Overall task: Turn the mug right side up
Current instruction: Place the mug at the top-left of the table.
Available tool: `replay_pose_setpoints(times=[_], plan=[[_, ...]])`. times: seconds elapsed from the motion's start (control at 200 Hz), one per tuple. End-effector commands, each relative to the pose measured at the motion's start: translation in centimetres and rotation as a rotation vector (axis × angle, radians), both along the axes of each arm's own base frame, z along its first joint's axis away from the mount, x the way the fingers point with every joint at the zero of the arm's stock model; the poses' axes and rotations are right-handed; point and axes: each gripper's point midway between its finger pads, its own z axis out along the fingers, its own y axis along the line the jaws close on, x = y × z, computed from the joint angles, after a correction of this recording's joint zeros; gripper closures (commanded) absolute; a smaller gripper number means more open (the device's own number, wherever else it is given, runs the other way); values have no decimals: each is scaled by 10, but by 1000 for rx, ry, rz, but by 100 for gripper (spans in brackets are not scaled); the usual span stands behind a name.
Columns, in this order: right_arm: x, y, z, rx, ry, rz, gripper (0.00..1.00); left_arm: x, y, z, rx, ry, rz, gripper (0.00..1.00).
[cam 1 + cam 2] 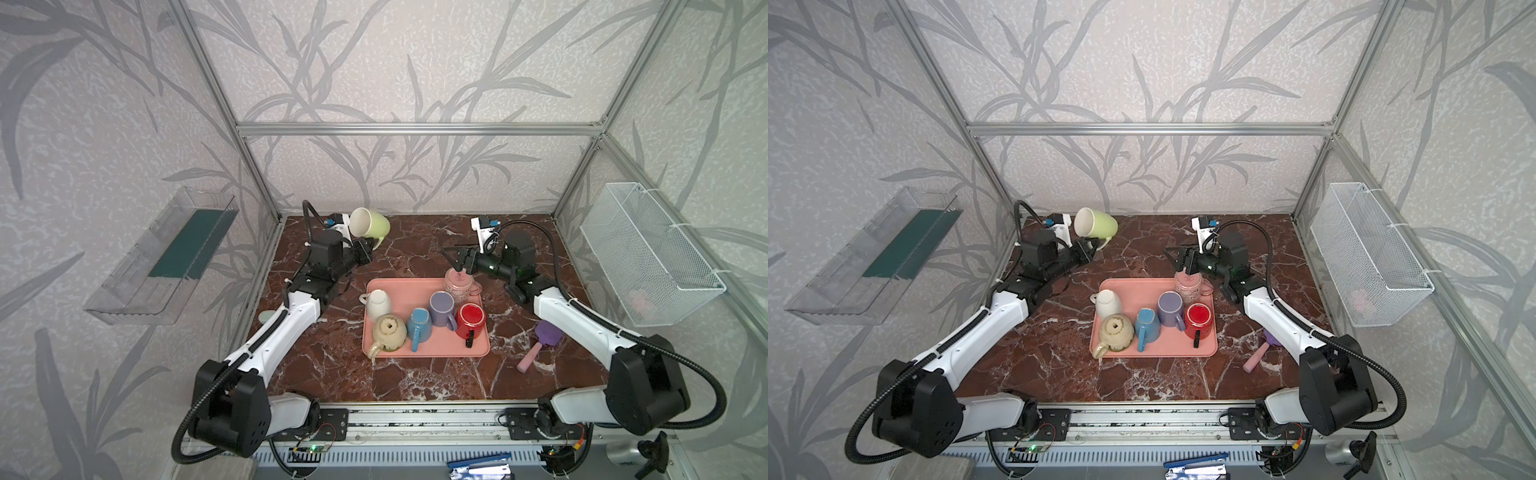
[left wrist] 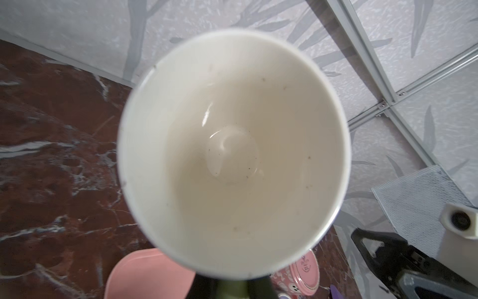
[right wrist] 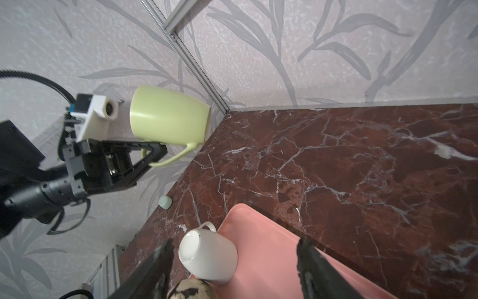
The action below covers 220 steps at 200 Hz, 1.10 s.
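- In both top views the green mug (image 1: 371,222) hangs in the air over the far left corner of the surface (image 1: 415,245). It lies on its side with its mouth turned toward the left arm. It touches neither the surface nor the pink tray (image 1: 440,347).
- In a top view the left pincer (image 1: 1087,249) sits just beneath the mug body, clamped narrow on the handle (image 1: 1104,242). The right pincer (image 1: 1180,258) hovers over the far right corner of the tray, carrying nothing.
- The left wrist view looks almost straight into the green mug (image 2: 232,155): a pale, glossy, empty inside with a thin rim. The pincer's own jaws are hidden below the mug here. A corner of the pink tray (image 2: 134,271) shows beneath.
- The right wrist view gives the clearest side look. The left pincer (image 3: 155,152) is closed on the loop of the handle (image 3: 178,156), and the green mug (image 3: 168,116) is cantilevered above it.
- In the same view the right pincer (image 3: 235,243) stands wide and empty, with a white mug (image 3: 207,256) on the tray between its fingers (image 3: 160,259).
- Judged from its glaze and thin wall, the mug is probably rigid ceramic, moderately heavy, slick and liable to chip.
- A hold on the handle alone leaves the body's weight off to one side, so the mug may pivot in the jaws.
- The handle near its upper root looks the surest place to hold, and the base should meet the surface gently.
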Motion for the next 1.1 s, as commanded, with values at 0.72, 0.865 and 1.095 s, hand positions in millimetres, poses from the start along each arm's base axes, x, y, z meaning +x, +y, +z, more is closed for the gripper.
replay_pose_setpoints(times=[0.72, 0.865, 1.095], plan=[[-46, 18, -56, -270, -1, 50, 19, 60, 119, -56, 669, 268, 294, 100], [-48, 22, -58, -263, 3, 64, 19, 71, 137, -73, 683, 308, 334, 100], [-50, 23, -61, -255, 3, 70, 19, 84, 148, -93, 682, 326, 368, 100]])
